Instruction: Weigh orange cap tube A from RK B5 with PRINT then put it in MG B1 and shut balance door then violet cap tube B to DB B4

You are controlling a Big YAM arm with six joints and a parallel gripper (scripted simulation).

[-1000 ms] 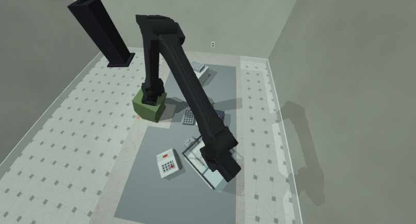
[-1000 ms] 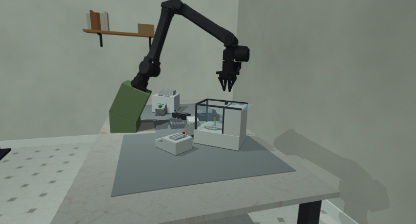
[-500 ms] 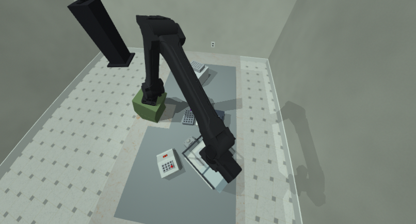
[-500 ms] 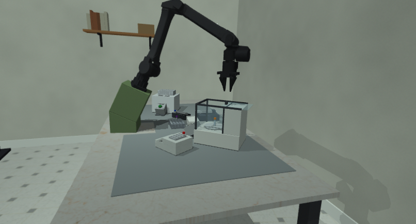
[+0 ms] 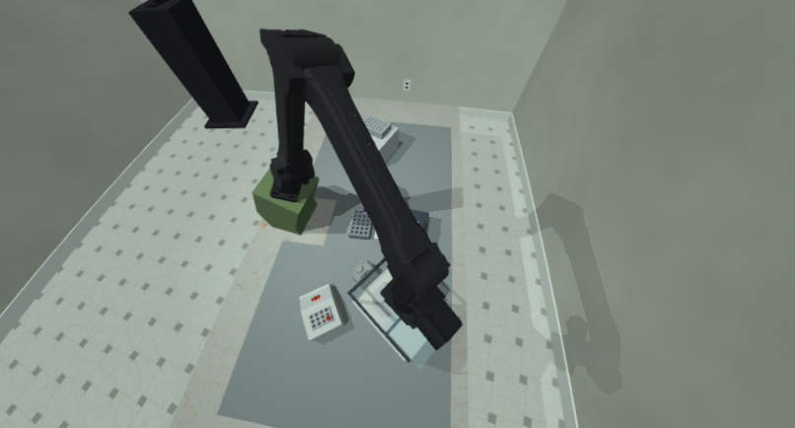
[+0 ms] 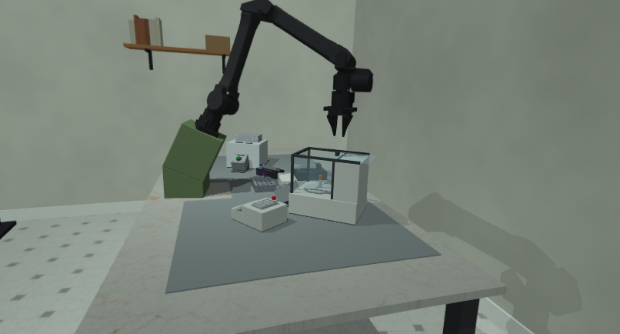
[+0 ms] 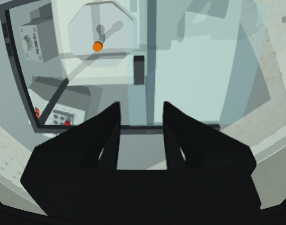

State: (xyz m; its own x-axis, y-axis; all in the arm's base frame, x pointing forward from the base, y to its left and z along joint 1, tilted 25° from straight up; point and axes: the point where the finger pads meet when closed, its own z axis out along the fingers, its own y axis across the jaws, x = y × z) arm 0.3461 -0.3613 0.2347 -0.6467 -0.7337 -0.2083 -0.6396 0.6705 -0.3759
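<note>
Nearest on the table (image 6: 303,303), the dry block (image 5: 324,332) (image 6: 262,218) (image 7: 48,101) rests on the grey mat (image 5: 344,383) (image 6: 277,253). One red-capped tube (image 5: 327,318) (image 6: 273,198) (image 7: 67,123) sits in its wells.

Just beside it, the balance (image 5: 381,334) (image 6: 321,208) stands level. Its top door (image 6: 368,158) (image 7: 208,64) is open, the glass reaching past the housing. Tube A (image 6: 320,180) (image 7: 97,46), orange cap up, stands upright on the pan (image 6: 307,189) (image 7: 80,29), inside the glass box. A grey console (image 5: 360,270) (image 7: 40,41) with a round pale key is near it; lamp state cannot be read.

The hand (image 6: 338,135) (image 7: 141,109) points down above the balance, clear of the glass. Fingers partly apart, nothing between them.

Farther along, the tube rack (image 5: 361,224) (image 6: 263,184) shows tube B's violet cap (image 5: 364,209) (image 6: 262,174) at one corner. Behind it in the exterior view: a blue cap (image 6: 260,165) by a low black block (image 6: 269,172). Farthest on the mat, a white station (image 5: 389,143) (image 6: 247,151) carries a grey well block (image 5: 377,126) (image 6: 248,138).
</note>
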